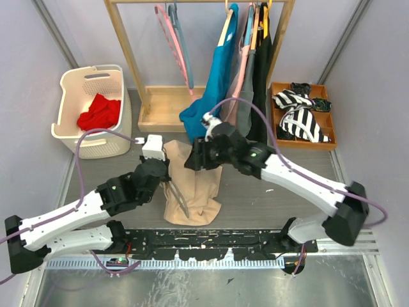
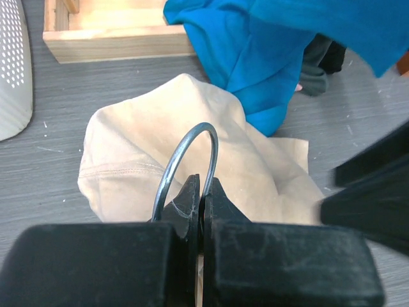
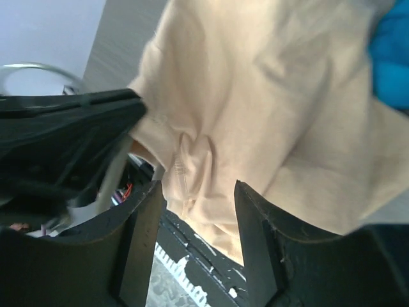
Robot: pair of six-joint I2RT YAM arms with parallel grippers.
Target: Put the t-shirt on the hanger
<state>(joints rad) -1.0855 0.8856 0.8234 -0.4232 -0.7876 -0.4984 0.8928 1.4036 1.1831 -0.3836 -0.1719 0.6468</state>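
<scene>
L gripper (image 2: 201, 190) pinches hanger (image 2: 215, 153) hook; R gripper (image 3: 197, 192) wide over t-shirt (image 3: 255, 115); teal garment (image 2: 255, 51) crowds behind.

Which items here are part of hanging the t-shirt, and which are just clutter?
Job: beige t-shirt, grey hanger, left claw shut on its hook, right claw open by the shirt.
Clutter: white basket, red cloth, teal garment, pink hanger, striped cloth, wooden tray.

Left gripper (image 2: 201, 188) pinched closed, right gripper (image 3: 197, 190) spread wide, both arms angled inward.
</scene>
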